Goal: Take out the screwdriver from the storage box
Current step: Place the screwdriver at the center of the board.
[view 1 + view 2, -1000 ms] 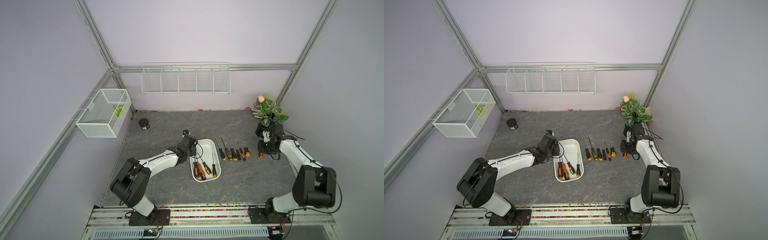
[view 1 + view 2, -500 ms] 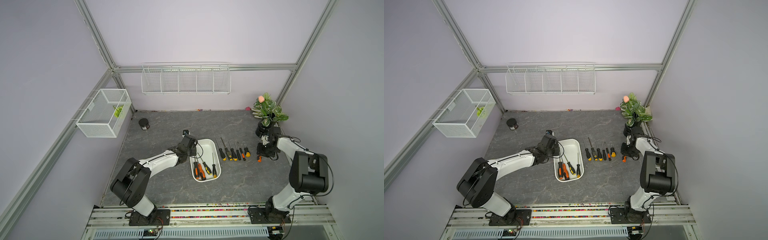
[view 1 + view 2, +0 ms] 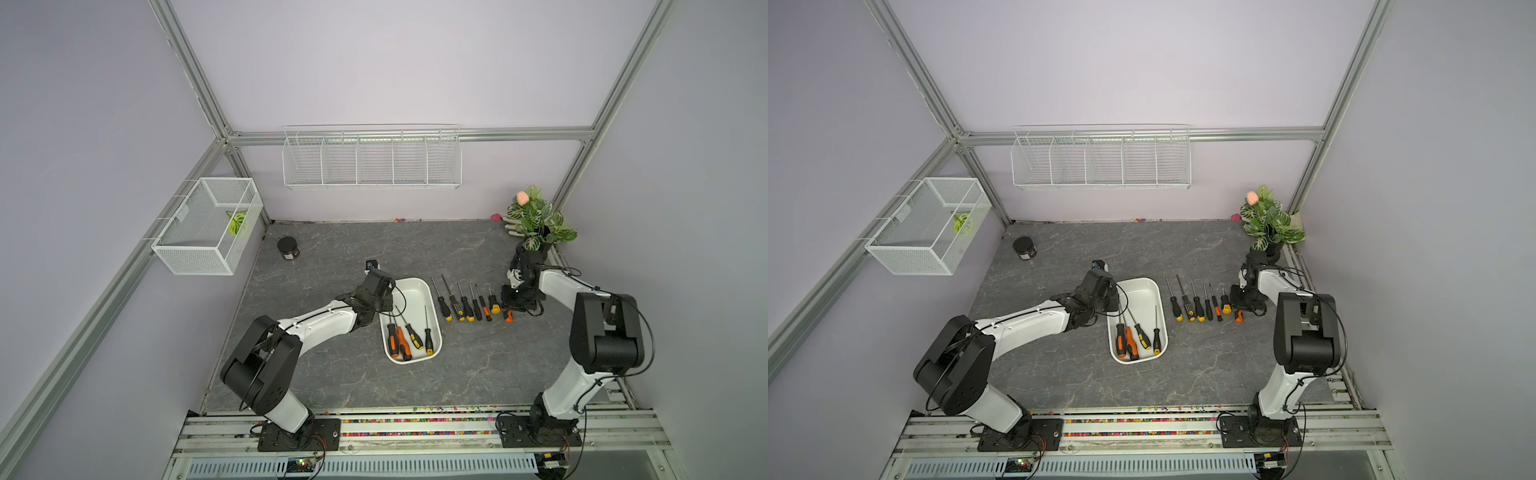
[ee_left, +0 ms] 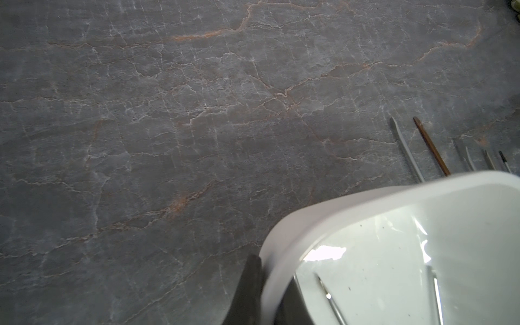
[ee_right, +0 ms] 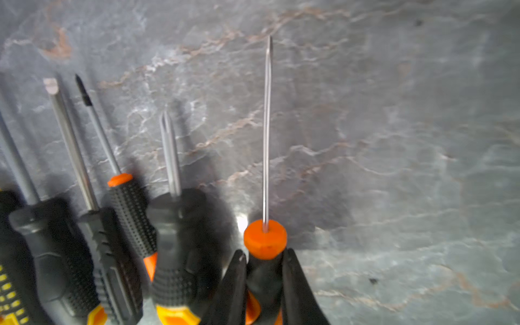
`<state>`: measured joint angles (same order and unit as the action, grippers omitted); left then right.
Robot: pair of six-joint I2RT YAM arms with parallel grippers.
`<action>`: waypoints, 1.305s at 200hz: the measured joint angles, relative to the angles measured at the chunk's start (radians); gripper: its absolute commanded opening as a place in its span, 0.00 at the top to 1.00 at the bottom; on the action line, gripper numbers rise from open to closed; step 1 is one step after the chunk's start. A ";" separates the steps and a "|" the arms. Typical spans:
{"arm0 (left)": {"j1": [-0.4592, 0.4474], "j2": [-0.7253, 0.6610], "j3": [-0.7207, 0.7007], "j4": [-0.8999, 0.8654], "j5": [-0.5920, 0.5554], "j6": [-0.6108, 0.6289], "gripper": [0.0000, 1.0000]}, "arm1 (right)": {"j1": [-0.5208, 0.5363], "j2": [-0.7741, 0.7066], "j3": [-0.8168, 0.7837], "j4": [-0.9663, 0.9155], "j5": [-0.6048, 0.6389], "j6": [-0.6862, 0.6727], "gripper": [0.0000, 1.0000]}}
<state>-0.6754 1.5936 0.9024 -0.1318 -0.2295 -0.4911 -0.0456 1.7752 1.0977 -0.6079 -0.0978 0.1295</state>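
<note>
Placing step: right gripper (image 5: 264,261) has jaws pinched nearly shut on black handle of screwdriver (image 5: 265,239), just behind orange collar. Thin steel shaft, flat tip, points straight ahead of jaws. Just beside jaws, row of screwdrivers (image 3: 465,305) with knurled rubbery grips.

Meanwhile left gripper (image 4: 270,284) has jaws clamped tight across wall of storage box (image 3: 415,293). Box is glossy white plastic with rounded corners; four drivers (image 3: 409,336) inside.

Next, likely: settle onto veined grey bench (image 3: 332,257), open jaws.

Soft even light; wrist views blur up close, glare in storage box (image 4: 323,209)
</note>
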 measured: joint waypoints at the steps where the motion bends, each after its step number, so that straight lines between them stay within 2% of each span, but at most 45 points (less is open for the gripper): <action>1: 0.000 0.000 0.000 0.000 0.000 0.000 1.00 | 0.000 0.000 0.000 0.000 0.000 0.000 1.00; 106: 0.000 0.000 -0.003 0.003 0.001 0.000 1.00 | 0.009 0.033 0.030 -0.003 0.046 -0.018 1.00; 168: 0.000 0.000 -0.003 0.003 0.002 0.000 1.00 | 0.016 0.034 0.031 -0.005 0.050 -0.019 0.76; 211: 0.000 0.000 -0.004 0.004 0.002 -0.001 1.00 | 0.024 0.034 0.031 -0.009 0.058 -0.019 0.69; 261: 0.000 0.000 -0.004 0.003 0.002 -0.001 1.00 | 0.025 0.034 0.031 -0.013 0.068 -0.019 0.68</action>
<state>-0.6754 1.5932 0.8982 -0.1284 -0.2272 -0.4919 -0.0208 1.8091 1.1290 -0.6205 -0.0303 0.1108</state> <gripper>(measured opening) 0.095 0.318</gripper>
